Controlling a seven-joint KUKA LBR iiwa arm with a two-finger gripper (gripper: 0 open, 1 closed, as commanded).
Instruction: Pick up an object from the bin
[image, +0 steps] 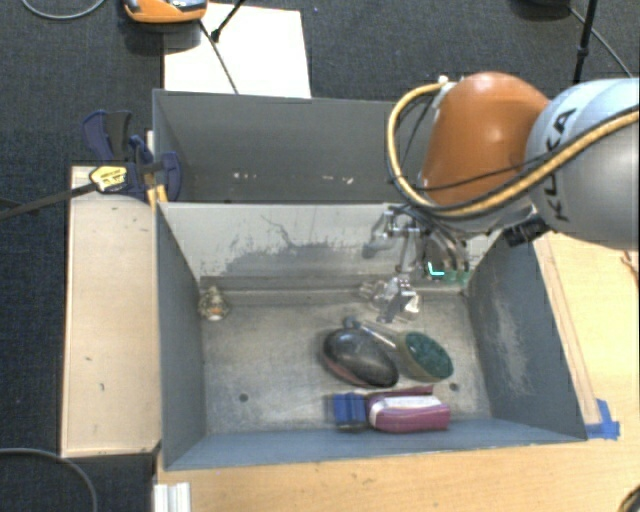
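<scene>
Dark grey glossy oval thing (360, 358), shaped like a computer mouse, lies on the floor of the grey metal bin (260, 150), right of the middle and toward the front wall. It is one of the two things nearest the jaws, which hang just behind it, between it and the back slope. We cannot tell whether the jaws are open or closed.

Going from the left, we count one small tan rounded lump (210, 303) at the foot of the back slope, well apart from everything else. Next comes one blue block (348, 408) at the front wall, just in front of the dark oval. One pink-and-white oblong case (410, 413) lies lengthwise along that wall with its left end touching the blue block. We cannot tell whether these two are joined or separate. Behind the case, and just beside the right end of the dark oval, sits one round disc with a green top and a pale rim (428, 353).

That makes five loose things if the block and the case are separate, four of them gathered in one close group.

Over the back right corner we see one grey arm (590, 160) with one orange dome cover (485, 130), and yellow and black cables (405, 160) looping round the dome.
</scene>
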